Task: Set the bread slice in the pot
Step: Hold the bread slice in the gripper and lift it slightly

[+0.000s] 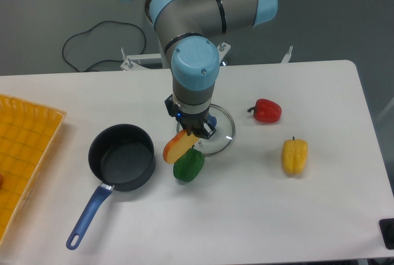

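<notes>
The bread slice point(176, 146), pale orange with a darker crust edge, hangs tilted above the table with my gripper point(192, 132) shut on its upper right end. It is just right of the pot point(122, 156), a dark round saucepan with a long blue handle point(88, 214) pointing toward the front left. The pot's inside looks bare. The slice hangs partly over a green pepper point(189, 165), and my fingers are mostly hidden by the wrist.
A glass lid point(219, 135) lies behind the gripper. A red pepper point(266, 110) and a yellow pepper point(294, 156) sit to the right. A yellow tray point(24, 148) is at the left edge. A black cable point(98, 40) runs across the floor behind the table.
</notes>
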